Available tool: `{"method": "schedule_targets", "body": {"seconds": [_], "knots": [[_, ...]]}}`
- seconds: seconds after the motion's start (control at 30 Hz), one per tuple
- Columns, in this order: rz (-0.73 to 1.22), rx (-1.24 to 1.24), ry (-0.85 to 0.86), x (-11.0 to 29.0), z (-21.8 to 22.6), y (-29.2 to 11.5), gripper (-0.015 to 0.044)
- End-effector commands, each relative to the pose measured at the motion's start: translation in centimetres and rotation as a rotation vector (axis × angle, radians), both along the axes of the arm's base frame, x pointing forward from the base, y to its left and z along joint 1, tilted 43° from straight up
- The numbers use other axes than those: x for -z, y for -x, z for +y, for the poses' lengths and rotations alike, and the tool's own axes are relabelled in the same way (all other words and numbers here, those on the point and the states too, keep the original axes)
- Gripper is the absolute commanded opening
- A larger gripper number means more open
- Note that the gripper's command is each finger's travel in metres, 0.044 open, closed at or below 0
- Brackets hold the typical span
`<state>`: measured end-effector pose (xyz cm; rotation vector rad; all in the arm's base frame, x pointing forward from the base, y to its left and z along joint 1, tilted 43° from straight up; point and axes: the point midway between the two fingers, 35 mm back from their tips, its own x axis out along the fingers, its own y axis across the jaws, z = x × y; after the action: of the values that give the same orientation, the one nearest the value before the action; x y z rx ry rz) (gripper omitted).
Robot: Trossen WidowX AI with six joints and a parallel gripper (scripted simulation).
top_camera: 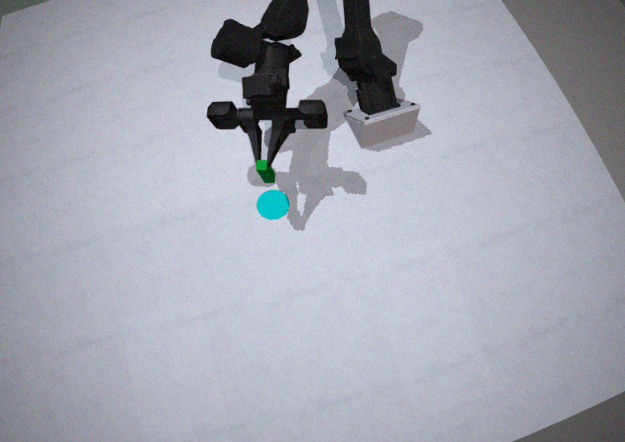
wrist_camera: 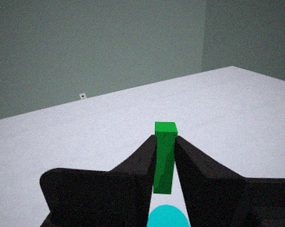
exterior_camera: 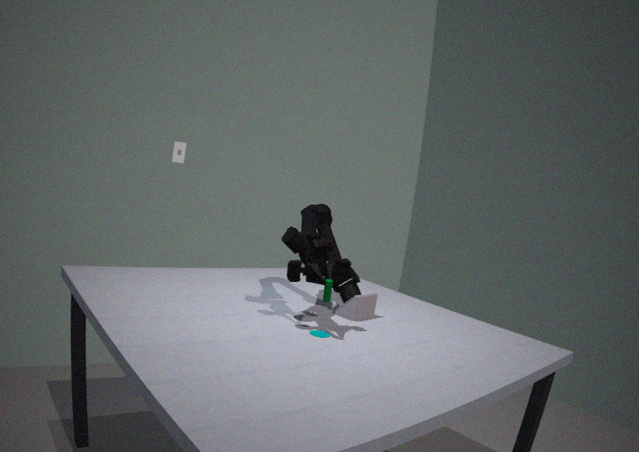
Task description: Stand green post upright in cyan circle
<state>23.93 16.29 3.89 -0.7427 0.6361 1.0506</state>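
Observation:
The green post (top_camera: 266,173) (exterior_camera: 328,290) (wrist_camera: 164,163) is held between the fingertips, close to upright in the exterior view. My gripper (top_camera: 263,163) (exterior_camera: 328,280) (wrist_camera: 165,140) is shut on it near its upper end. The post appears to hang above the table, its lower end free. The cyan circle (top_camera: 272,205) (exterior_camera: 319,334) (wrist_camera: 168,218) lies flat on the table, below the post in the top view; the post is not over it in the exterior view. In the wrist view the circle's near part is cut off by the frame's lower edge.
The pale wedge-shaped arm base (top_camera: 390,127) (exterior_camera: 365,306) stands right of the gripper on the white table (top_camera: 323,336) (exterior_camera: 330,385) (wrist_camera: 77,136). The arm's shadow falls beside the circle. A wall plate (exterior_camera: 179,152) (wrist_camera: 82,96) is on the wall.

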Motion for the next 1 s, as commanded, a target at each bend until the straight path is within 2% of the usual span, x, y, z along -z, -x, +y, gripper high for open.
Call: {"method": "schedule_targets", "body": {"seconds": [0.0, 0.6, 0.97], "knots": [[-0.022, -0.019, -0.02, 0.03, -0.13, 0.4, 0.0023], [-0.139, -0.071, -0.091, -0.78, -0.52, 0.97, 0.0023], [-0.144, -0.073, -0.093, -0.81, -0.53, 1.0, 0.0023]]}}
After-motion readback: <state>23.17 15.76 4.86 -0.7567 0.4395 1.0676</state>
